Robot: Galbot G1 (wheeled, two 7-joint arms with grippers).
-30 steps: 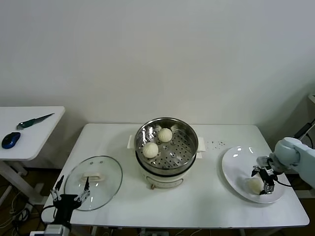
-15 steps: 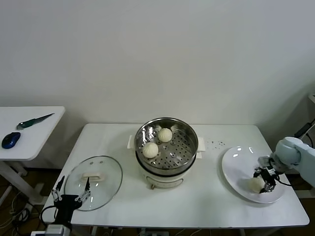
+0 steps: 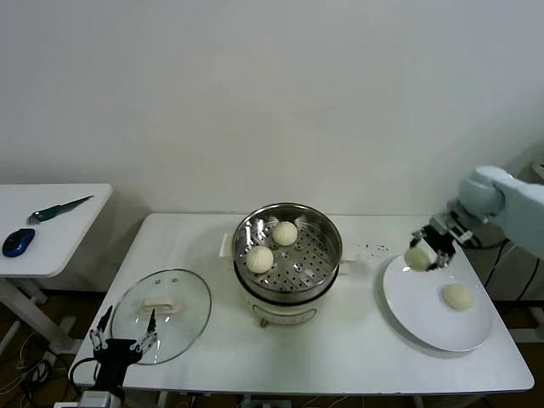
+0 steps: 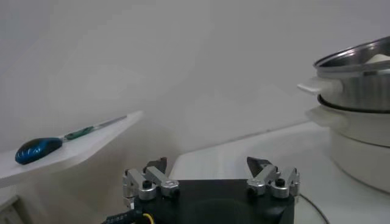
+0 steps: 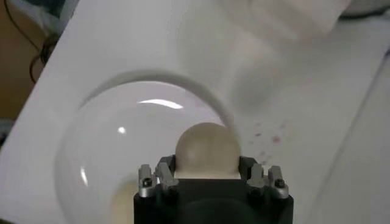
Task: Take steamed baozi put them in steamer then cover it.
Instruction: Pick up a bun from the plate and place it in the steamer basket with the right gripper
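Note:
My right gripper point(image 3: 422, 256) is shut on a cream-white baozi point(image 3: 417, 258) and holds it in the air above the far-left rim of the white plate point(image 3: 410, 302). In the right wrist view the same baozi point(image 5: 207, 150) fills the space between the jaws of that gripper point(image 5: 207, 167). Another baozi point(image 3: 458, 296) lies on the plate. Two baozi point(image 3: 260, 258) point(image 3: 285, 233) sit in the steel steamer point(image 3: 320, 246) at the table's middle. The glass cover point(image 3: 161, 315) lies flat at the front left. Just in front of it my left gripper point(image 3: 123, 333) waits open.
The white table ends close behind the plate on the right. A side table point(image 3: 51, 223) at the left carries a blue mouse point(image 3: 19, 241) and a green-handled knife point(image 3: 58, 209). In the left wrist view the steamer point(image 4: 359, 76) stands at the right edge, to the side of the open jaws.
My right gripper closed on a baozi on the plate, lifted it and carried it up and left toward the steamer. One baozi stays on the plate. The left arm stayed still.

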